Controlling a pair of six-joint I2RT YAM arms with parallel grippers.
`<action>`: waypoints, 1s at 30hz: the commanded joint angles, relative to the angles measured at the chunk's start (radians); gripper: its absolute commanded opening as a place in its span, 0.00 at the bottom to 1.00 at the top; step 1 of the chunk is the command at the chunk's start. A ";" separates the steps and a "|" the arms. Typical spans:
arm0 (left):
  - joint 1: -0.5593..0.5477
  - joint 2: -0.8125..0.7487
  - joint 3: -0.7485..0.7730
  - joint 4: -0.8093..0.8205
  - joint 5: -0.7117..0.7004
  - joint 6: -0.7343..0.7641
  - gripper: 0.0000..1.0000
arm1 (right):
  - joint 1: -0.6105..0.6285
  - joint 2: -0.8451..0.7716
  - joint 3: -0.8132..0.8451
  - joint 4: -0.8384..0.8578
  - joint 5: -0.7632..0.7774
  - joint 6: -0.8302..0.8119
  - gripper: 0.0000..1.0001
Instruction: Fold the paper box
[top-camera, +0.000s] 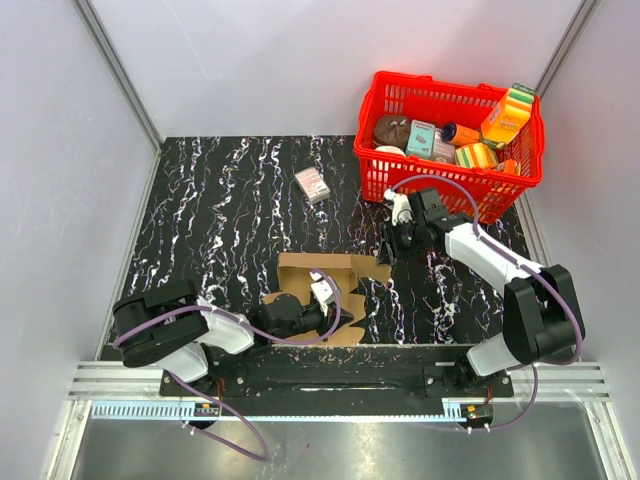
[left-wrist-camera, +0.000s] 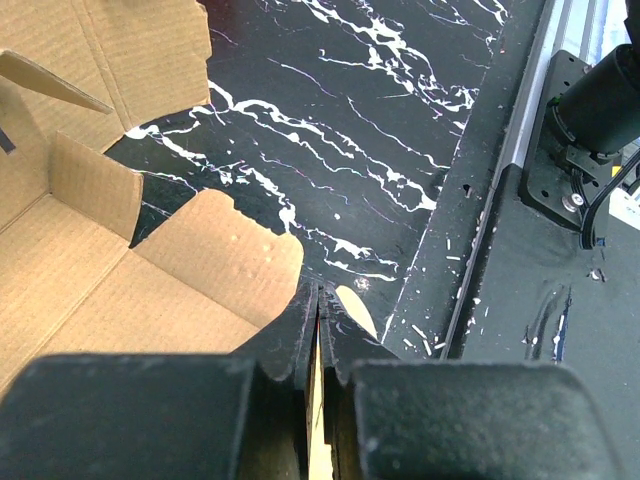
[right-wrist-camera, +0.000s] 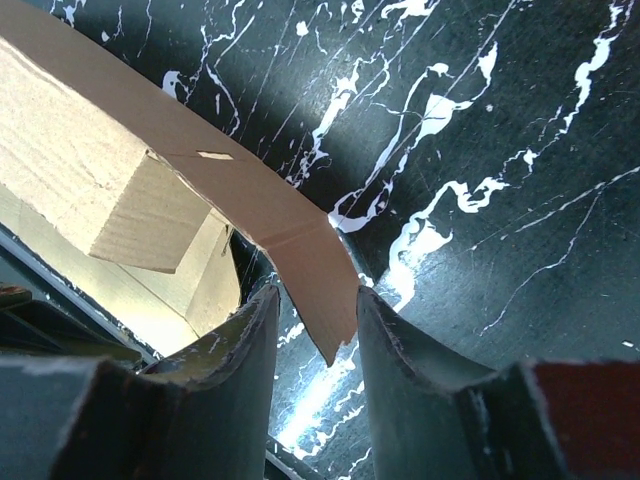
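The paper box (top-camera: 305, 272) is a brown cardboard sheet, partly raised, lying at the near middle of the black marbled table. My left gripper (top-camera: 338, 324) sits at its near edge. In the left wrist view the left gripper (left-wrist-camera: 318, 296) is shut on a thin cardboard edge, with the box's open inside (left-wrist-camera: 90, 270) to its left. My right gripper (top-camera: 389, 246) hangs by the box's right flap (top-camera: 375, 268). In the right wrist view the right gripper (right-wrist-camera: 315, 300) stands open. The pointed tip of the flap (right-wrist-camera: 300, 250) lies between its fingers (right-wrist-camera: 250, 340).
A red basket (top-camera: 440, 82) of colourful grocery packs stands at the back right. A small white-and-pink carton (top-camera: 313, 184) lies on the table behind the box. A metal rail (top-camera: 330, 385) with the arm bases runs along the near edge. Grey walls enclose three sides.
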 joint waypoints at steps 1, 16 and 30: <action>-0.005 0.012 0.030 0.077 -0.011 -0.004 0.05 | 0.020 0.008 0.008 -0.013 -0.022 -0.010 0.41; -0.019 0.093 0.065 0.065 0.005 0.013 0.04 | 0.037 0.011 0.019 -0.027 0.006 -0.015 0.17; -0.024 0.097 0.052 0.083 -0.063 0.018 0.02 | 0.051 -0.013 0.017 -0.027 0.007 -0.015 0.11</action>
